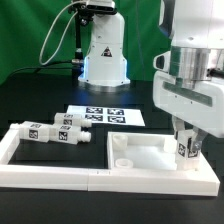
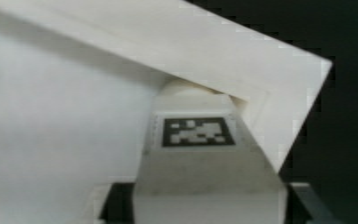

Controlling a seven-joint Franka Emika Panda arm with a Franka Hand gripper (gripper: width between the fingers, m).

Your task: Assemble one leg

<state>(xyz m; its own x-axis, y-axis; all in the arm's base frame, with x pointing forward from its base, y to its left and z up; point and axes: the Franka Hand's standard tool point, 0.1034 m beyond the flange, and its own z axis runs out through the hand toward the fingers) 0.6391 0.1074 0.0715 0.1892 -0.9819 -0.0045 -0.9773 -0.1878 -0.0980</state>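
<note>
So my arm's pointing straight down over the square panel (image 1: 150,152), jaws clamped on the leg (image 1: 185,146), holding it upright, tag facing out. Its lower end sits right in the panel's corner (image 2: 247,70). Spare legs (image 1: 55,131) lie well off to the side on the counter (image 1: 40,100).

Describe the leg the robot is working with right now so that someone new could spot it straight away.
Find the large white square panel on the exterior view's right. At its near right corner, under the gripper, a small white leg stands upright, tag facing out. Unlike the other legs lying flat at the left, it is vertical between the fingers.
</note>
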